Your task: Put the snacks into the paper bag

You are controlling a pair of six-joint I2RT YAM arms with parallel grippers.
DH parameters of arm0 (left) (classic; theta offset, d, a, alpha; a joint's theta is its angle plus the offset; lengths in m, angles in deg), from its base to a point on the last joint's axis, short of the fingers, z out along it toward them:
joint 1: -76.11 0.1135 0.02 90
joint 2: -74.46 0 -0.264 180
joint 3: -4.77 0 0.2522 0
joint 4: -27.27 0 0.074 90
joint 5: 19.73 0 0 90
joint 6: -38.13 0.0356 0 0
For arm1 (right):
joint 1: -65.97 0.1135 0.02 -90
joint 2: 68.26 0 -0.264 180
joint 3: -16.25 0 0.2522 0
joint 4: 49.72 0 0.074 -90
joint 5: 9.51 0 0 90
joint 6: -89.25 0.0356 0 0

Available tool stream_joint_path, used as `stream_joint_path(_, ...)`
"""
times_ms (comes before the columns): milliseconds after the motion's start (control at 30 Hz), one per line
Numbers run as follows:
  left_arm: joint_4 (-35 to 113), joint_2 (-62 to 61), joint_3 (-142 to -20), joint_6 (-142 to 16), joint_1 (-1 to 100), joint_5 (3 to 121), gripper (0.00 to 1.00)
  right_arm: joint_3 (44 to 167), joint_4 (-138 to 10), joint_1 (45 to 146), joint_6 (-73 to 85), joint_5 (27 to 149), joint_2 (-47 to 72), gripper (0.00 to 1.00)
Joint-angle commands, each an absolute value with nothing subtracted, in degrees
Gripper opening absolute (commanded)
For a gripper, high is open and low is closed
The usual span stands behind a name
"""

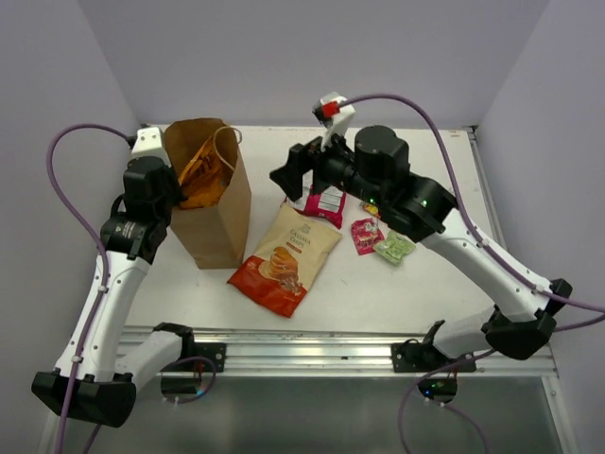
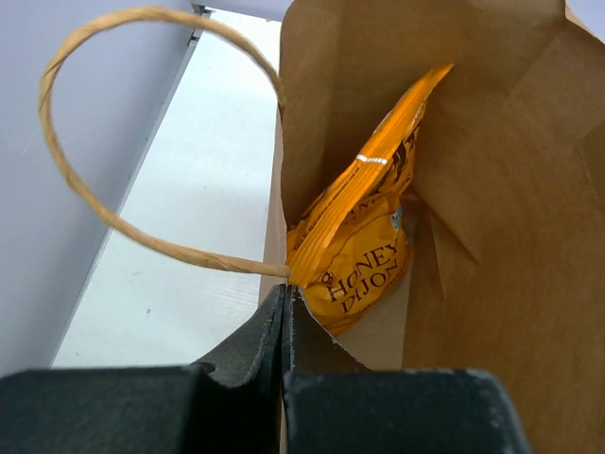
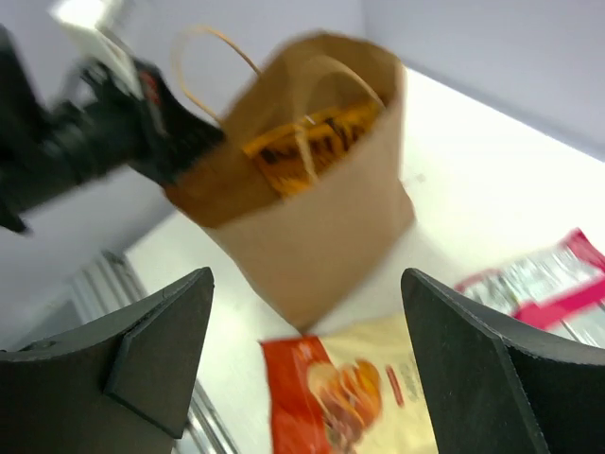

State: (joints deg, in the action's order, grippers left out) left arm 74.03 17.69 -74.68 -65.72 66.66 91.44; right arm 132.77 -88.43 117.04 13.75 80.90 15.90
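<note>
The brown paper bag (image 1: 216,213) stands upright at the left with the orange Kettle chip bag (image 1: 201,176) inside. My left gripper (image 1: 176,192) is shut on the bag's left rim; in the left wrist view its fingers (image 2: 255,340) pinch the paper edge beside the handle (image 2: 90,194), with the orange bag (image 2: 364,260) just beyond. My right gripper (image 1: 288,178) is open and empty, above the table right of the bag. In the right wrist view it (image 3: 307,274) faces the paper bag (image 3: 321,227) and the red-and-cream chip bag (image 3: 350,397).
The red-and-cream chip bag (image 1: 284,257) lies flat beside the paper bag. A pink-and-white bag (image 1: 327,203) lies partly under my right arm. A small pink packet (image 1: 364,235) and a green packet (image 1: 393,248) lie further right. Walls enclose three sides.
</note>
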Motion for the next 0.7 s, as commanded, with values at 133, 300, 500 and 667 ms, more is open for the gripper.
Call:
stream_joint_path(133, 74.43, 17.42, -73.85, -64.61, 66.62, 91.55, 0.00, 115.52, -84.50, 110.72, 10.76, 72.32, 21.63, 0.86)
stream_joint_path(300, 75.04, 17.51, -74.46, -64.97, 66.62, 90.41, 0.00, 122.53, -82.38, 104.47, 8.75, 72.06, 34.02, 0.87)
stream_joint_path(500, 76.10, 18.12, -75.69, -64.70, 66.62, 90.66, 0.00, 132.99, -87.38, 101.48, 5.58, 68.20, 49.39, 0.91)
stream_joint_path(667, 76.63, 18.91, -76.57, -64.00, 66.62, 91.89, 0.00, 133.46, -88.62, 100.69, 4.61, 67.40, 55.39, 0.91)
